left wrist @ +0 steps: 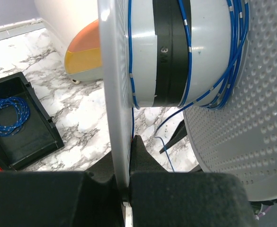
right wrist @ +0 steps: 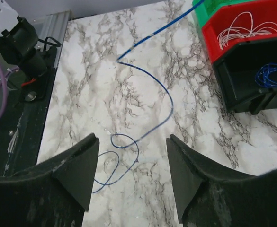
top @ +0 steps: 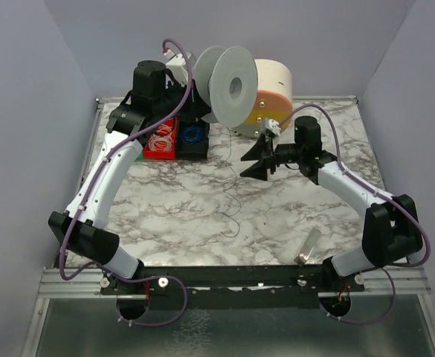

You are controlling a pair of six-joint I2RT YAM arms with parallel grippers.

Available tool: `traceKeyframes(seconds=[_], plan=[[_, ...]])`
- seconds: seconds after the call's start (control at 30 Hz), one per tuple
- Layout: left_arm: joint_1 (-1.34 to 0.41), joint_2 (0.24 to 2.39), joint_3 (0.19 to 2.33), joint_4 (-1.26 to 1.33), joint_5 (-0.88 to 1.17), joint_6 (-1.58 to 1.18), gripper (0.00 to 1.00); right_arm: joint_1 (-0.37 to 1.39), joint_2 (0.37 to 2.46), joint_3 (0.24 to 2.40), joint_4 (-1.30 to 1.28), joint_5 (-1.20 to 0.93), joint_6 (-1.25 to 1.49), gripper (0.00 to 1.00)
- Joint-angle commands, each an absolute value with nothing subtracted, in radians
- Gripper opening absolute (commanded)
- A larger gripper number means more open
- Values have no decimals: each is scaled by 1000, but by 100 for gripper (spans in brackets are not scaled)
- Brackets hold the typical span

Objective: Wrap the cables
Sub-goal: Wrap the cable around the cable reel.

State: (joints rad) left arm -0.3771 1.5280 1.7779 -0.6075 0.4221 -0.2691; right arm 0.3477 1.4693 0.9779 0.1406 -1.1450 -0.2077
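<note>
Reaching far across the white marble table (top: 165, 216), the left gripper (left wrist: 124, 158) clamps one flange of the grey plastic spool (top: 232, 85). The right gripper (right wrist: 132, 138) hovers, jaws wide apart, over the thin dark blue cable (right wrist: 169, 106) squiggling loose, seemingly untouched.

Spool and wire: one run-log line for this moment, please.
left gripper: shut on spool flange | right gripper: open above table | blue wire: some turns on spool, tail loose on table

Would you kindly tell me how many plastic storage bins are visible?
3, in a row far left: a green plastic bin, mostly cut off; a red plastic bin holding white wire; a black plastic bin holding a blue wire coil. The left arm may hide more.
</note>
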Motion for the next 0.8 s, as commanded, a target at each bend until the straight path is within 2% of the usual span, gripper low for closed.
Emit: traceKeyframes(seconds=[0.0,0.07,0.27,0.53,0.77], plan=[[-376,1498,1842,-537,471,-275,0,371,1562,1049,-104,-1238,-363,65],[-376,1495,1844,-537,470,-272,0,396,1595,1038,-56,-1237,-299,70],[-376,1481,1833,-529,483,-273,0,438,1672,981,246,-1120,-28,70],[-376,1474,1816,-514,486,-275,0,520,1796,1035,410,-1290,178,71],[-376,1466,1801,-506,487,-274,0,536,1777,964,633,-1241,310,71]])
